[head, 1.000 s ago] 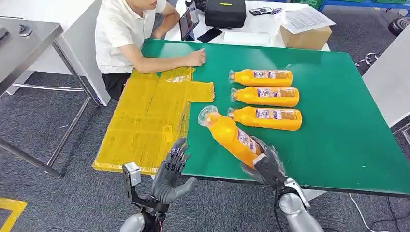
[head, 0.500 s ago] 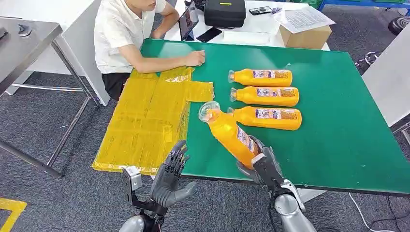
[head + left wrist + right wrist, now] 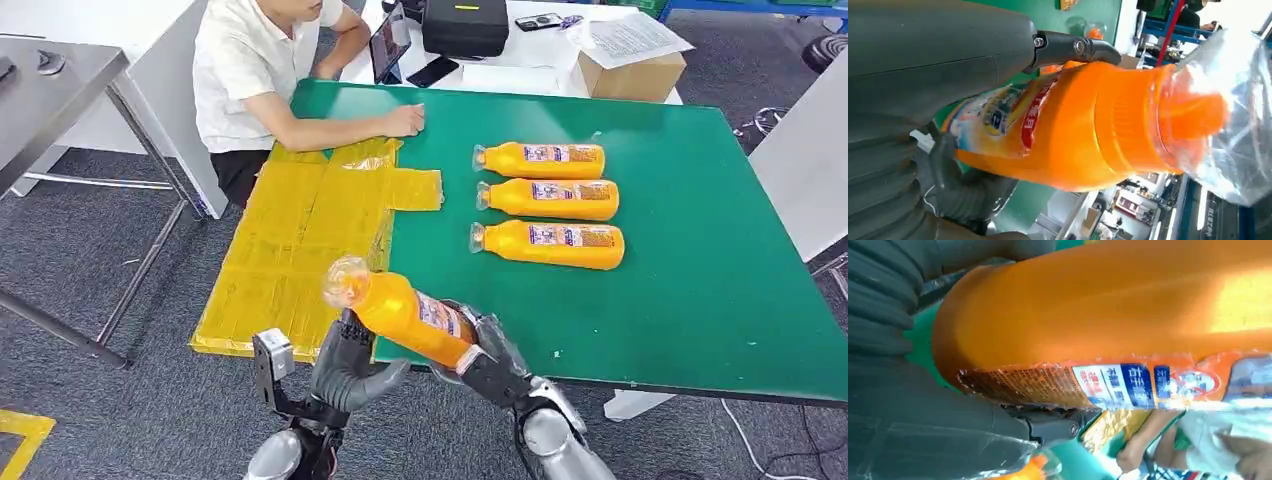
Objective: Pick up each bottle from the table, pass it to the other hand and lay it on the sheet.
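Four bottles (image 3: 410, 315), one sheet (image 3: 300, 250)

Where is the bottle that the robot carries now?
In the head view, the bottle is off the table's near edge, between the right hand and left hand.

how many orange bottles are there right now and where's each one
4. Three lie side by side on the green table: far bottle, middle bottle, near bottle. The fourth bottle is off the table, held by the right hand, its neck end over the left hand.

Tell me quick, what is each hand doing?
Right hand: holding the orange bottle.
Left hand: under the bottle, grip cannot be told.
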Available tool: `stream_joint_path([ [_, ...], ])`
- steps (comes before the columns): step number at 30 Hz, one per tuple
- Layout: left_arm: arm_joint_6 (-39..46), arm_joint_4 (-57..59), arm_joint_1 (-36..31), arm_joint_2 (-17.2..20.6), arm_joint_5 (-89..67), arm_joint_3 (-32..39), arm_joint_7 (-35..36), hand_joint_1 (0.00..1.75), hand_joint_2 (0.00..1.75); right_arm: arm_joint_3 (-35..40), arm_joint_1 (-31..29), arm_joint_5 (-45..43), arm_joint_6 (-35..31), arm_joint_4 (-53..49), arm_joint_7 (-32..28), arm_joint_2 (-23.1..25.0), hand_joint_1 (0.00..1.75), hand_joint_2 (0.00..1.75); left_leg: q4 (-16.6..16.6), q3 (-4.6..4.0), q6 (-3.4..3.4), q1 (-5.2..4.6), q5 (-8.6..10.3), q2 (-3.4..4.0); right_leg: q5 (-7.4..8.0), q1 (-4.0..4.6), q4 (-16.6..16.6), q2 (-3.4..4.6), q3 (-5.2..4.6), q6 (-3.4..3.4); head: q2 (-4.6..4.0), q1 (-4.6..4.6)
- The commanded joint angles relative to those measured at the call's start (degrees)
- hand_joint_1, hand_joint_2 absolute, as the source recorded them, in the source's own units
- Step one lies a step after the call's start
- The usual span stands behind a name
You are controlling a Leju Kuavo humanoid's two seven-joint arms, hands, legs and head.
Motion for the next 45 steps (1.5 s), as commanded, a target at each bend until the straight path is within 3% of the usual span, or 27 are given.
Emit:
stream_joint_path([
  [1, 0.1, 3.1, -2.2, 0.0, 0.2, 0.6, 0.4, 0.00, 1.75, 3.0, -2.6, 0.1, 0.1, 2.1, -0.1, -0.1, 1.75, 1.75, 0.0, 0.11, -0.11, 0.06, -0.04, 0.07, -0.01, 0.06, 0.0, 0.10, 0.10, -0.12, 0.00, 0.00],
  [4, 0.1, 3.1, -2.2, 0.0, 0.2, 0.6, 0.4, 0.00, 1.75, 3.0, -2.6, 0.1, 0.1, 2.1, -0.1, -0.1, 1.75, 1.75, 0.0, 0.05, -0.07, 0.01, -0.01, 0.03, 0.00, 0.02, 0.0, 0.05, 0.03, -0.08, 0.00, 0.00],
  [12, -1.6, 8.6, -7.8, -0.6, 5.4, -1.5, 1.2, 0.00, 1.75, 14.8, -4.4, 1.8, -2.8, 1.1, -8.3, 1.3, 1.75, 1.75, 0.0, 0.14, -0.15, 0.08, -0.04, 0.14, 0.00, 0.08, 0.0, 0.16, 0.08, -0.16, 0.00, 0.00],
  [17, -2.9, 9.7, -9.0, -0.7, 9.7, -2.5, 1.1, 0.00, 1.75, 18.0, -5.7, -1.4, -2.7, 0.8, -8.1, 1.7, 1.75, 1.75, 0.0, 0.14, -0.14, 0.10, -0.06, 0.12, -0.02, 0.10, 0.0, 0.13, 0.08, -0.15, 0.00, -0.02],
  [21, -4.6, 9.6, -9.8, -0.5, 9.2, -4.1, -0.7, 0.00, 1.75, 18.9, -7.5, -8.8, 6.4, 3.4, -8.5, 2.8, 1.75, 1.75, 0.0, 0.12, -0.13, 0.09, -0.05, 0.14, -0.01, 0.09, 0.0, 0.15, 0.07, -0.14, 0.00, 0.00],
  [22, -4.8, 10.2, -10.2, -0.6, 9.1, -4.0, -1.6, 0.10, 1.75, 19.5, -8.2, -11.2, 11.7, 5.3, -8.4, 3.0, 1.75, 1.75, 0.0, 0.09, -0.13, 0.09, -0.05, 0.07, -0.02, 0.09, 0.0, 0.09, 0.08, -0.14, 0.00, 0.00],
  [23, -5.2, 10.3, -10.3, -0.6, 9.2, -3.9, -2.0, 0.91, 1.75, 20.0, -8.5, -11.2, 12.7, 5.2, -8.5, 2.9, 1.69, 1.75, 0.0, 0.07, -0.08, 0.03, -0.02, 0.05, -0.01, 0.03, 0.0, 0.07, 0.04, -0.08, 0.00, 0.00],
  [24, -6.2, 10.7, -10.5, -0.6, 9.9, -3.7, -2.3, 1.50, 1.75, 20.2, -8.4, -12.9, 15.5, 5.1, -8.5, 3.0, 1.73, 1.75, 0.0, 0.14, -0.14, 0.07, -0.04, 0.07, -0.02, 0.07, 0.0, 0.10, 0.10, -0.15, 0.00, 0.00],
  [25, -7.5, 11.1, -10.7, -0.6, 10.2, -3.5, -2.9, 1.75, 1.75, 20.4, -8.0, -15.4, 18.9, 4.3, -8.5, 2.9, 1.75, 1.75, 0.0, 0.12, -0.12, 0.06, -0.04, 0.10, -0.01, 0.06, 0.0, 0.12, 0.09, -0.12, 0.00, 0.02],
  [27, -9.1, 11.0, -10.6, -0.6, 11.0, -3.1, -3.2, 1.75, 1.75, 20.2, -7.3, -17.2, 20.1, 3.5, -8.5, 3.1, 1.75, 1.75, 0.0, 0.16, -0.16, 0.10, -0.06, 0.08, -0.04, 0.10, 0.0, 0.09, 0.14, -0.17, 0.00, 0.00],
  [28, -10.1, 10.7, -10.5, -0.7, 11.5, -2.8, -3.5, 1.75, 1.75, 19.7, -7.1, -18.9, 21.9, 3.6, -8.5, 3.3, 1.55, 1.75, 0.0, 0.11, -0.12, 0.07, -0.02, 0.01, -0.03, 0.08, 0.0, 0.02, 0.09, -0.13, 0.00, 0.00],
  [29, -10.5, 10.0, -10.2, -0.7, 11.5, -2.7, -3.8, 1.75, 1.75, 19.1, -7.2, -21.2, 25.5, 5.1, -8.2, 3.7, 0.52, 1.75, 0.0, 0.06, -0.09, 0.07, -0.02, -0.01, -0.02, 0.08, 0.0, 0.00, 0.06, -0.10, 0.00, 0.00],
  [30, -10.7, 9.6, -10.1, -0.7, 11.5, -2.6, -4.1, 1.75, 1.75, 19.0, -7.3, -22.2, 27.0, 5.6, -7.8, 3.7, 0.16, 1.75, 0.0, 0.16, -0.16, 0.11, -0.06, 0.00, -0.05, 0.11, 0.0, 0.02, 0.13, -0.17, 0.00, -0.02],
  [31, -11.1, 8.9, -10.0, -0.9, 11.7, -2.3, -4.8, 1.75, 1.75, 19.0, -7.3, -22.5, 28.3, 6.4, -7.6, 3.6, 0.21, 1.75, 0.0, 0.14, -0.13, 0.10, -0.05, 0.04, -0.03, 0.10, 0.0, 0.06, 0.12, -0.14, 0.00, -0.02],
  [33, -11.5, 7.0, -9.7, -1.0, 11.5, -2.0, -5.6, 1.75, 1.75, 20.2, -7.6, -21.2, 29.2, 9.1, -7.3, 3.5, 0.00, 1.75, 0.0, 0.14, -0.12, 0.10, -0.06, 0.08, -0.02, 0.10, 0.0, 0.10, 0.11, -0.13, 0.00, -0.02],
  [45, -11.2, 4.8, -9.0, -0.8, 10.9, -1.4, -6.4, 1.75, 1.75, 20.8, -7.5, -20.1, 28.2, 11.7, -8.2, 3.9, 0.00, 1.75, 0.0, 0.10, -0.14, 0.12, -0.05, 0.02, -0.03, 0.12, 0.0, 0.03, 0.09, -0.14, 0.00, 0.00],
])
